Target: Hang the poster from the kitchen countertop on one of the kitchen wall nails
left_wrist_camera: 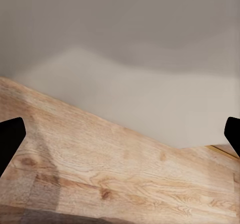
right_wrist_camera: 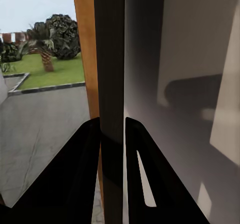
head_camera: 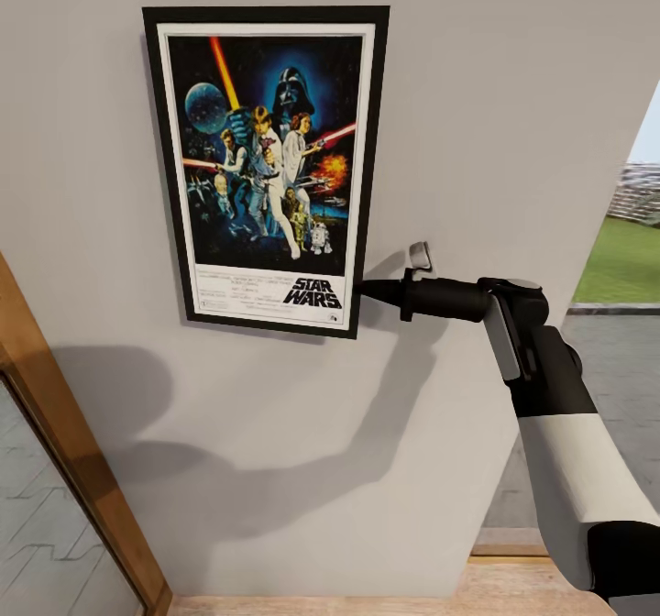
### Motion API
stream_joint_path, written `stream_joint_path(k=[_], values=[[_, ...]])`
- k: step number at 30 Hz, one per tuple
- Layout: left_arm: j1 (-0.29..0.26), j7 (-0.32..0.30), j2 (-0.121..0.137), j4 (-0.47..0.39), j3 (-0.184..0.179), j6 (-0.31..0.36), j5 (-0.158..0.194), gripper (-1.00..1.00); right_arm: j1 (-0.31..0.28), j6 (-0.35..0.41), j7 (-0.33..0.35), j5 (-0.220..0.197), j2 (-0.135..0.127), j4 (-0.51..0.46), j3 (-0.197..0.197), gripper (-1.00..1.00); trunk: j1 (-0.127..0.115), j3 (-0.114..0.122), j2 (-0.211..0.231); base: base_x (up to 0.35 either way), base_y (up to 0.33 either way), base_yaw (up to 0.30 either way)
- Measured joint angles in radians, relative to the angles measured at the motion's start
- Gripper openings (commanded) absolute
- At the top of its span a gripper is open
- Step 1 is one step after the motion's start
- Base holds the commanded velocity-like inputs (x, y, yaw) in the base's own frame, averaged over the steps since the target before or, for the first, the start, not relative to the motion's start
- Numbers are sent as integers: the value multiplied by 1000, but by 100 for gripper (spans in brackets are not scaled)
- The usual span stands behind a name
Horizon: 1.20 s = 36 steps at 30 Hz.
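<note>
One poster: the poster (head_camera: 266,171) stands upright flat against the grey wall (head_camera: 513,93), black frame, white border, blue space scene, "STAR WARS" strip at its foot
Right gripper: the right gripper (head_camera: 367,291) reaches in from the right on its black and white arm and meets the poster's lower right corner
Right fingers: in the right wrist view the two dark fingers (right_wrist_camera: 82,154) pinch the poster's thin edge (right_wrist_camera: 111,74) between them, one on each face
Nail: whether the frame hangs on a nail cannot be told, the poster covers that part of the wall
Left gripper: the left gripper (left_wrist_camera: 120,134) points down at the wooden floor (left_wrist_camera: 100,174)
Left fingers: its black fingertips (left_wrist_camera: 10,136) sit at the two far sides of the left wrist view, spread wide, nothing between them
Shadows: the arm's dark shadow falls on the wall below the poster
Surroundings: a wooden door frame (head_camera: 64,433) runs along the lower left of the head view; grass (head_camera: 628,258) and grey paving lie past the wall's right end
</note>
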Motion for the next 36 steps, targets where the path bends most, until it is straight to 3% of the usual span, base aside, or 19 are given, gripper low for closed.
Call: stream_joint_path(k=[36], values=[[0, 0, 0, 0, 0, 0, 0, 100, 0, 0, 0, 0, 0, 0, 0, -100, 0, 0, 0, 19, 0, 0]])
